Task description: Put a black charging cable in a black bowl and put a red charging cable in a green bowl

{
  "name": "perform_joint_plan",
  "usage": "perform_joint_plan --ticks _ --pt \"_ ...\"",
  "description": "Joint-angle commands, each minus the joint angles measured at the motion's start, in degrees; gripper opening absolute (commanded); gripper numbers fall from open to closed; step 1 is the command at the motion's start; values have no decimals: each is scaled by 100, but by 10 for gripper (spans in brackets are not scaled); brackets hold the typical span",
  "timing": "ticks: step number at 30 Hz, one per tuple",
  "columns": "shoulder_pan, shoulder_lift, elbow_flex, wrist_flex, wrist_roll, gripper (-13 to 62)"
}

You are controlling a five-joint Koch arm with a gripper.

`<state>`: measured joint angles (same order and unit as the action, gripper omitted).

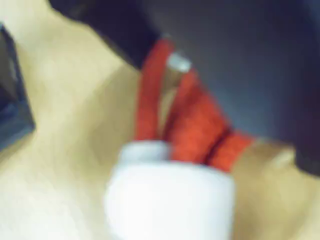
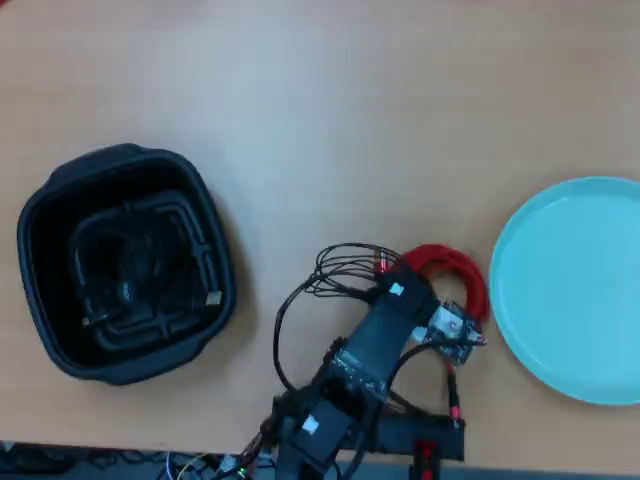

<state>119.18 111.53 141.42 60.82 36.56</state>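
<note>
Wrist view: blurred; I saw my pincer (image 1: pixel 172 150) apparently clamped on the red charging cable (image 1: pixel 192 120). Overhead view: black charging cable (image 2: pixel 130 290) lay in the black bowl (image 2: pixel 40 215); red coil remained beside the empty green bowl (image 2: pixel 575 290), on the tabletop (image 2: pixel 320 100).

A light wooden table (image 2: pixel 330 110) carries everything. In the overhead view, the black bowl (image 2: pixel 40 300) sits on it at the left, and the green bowl (image 2: pixel 570 290) lies at the right edge, partly cut off. The red charging cable (image 2: pixel 455 268) is between these 2 bowls, just beside the green one, partly covered by the arm (image 2: pixel 385 335).
</note>
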Motion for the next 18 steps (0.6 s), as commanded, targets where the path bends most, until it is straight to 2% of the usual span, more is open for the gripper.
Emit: perform_joint_plan --ticks 1,4,11,12,18 --pt "-53 26 -18 -905 9 363" --pt "-79 44 -18 -905 9 271" --pt "-79 70 -9 -905 18 -66" --pt "-88 88 -9 -896 18 -89" --pt "-773 378 -352 -826 88 -74"
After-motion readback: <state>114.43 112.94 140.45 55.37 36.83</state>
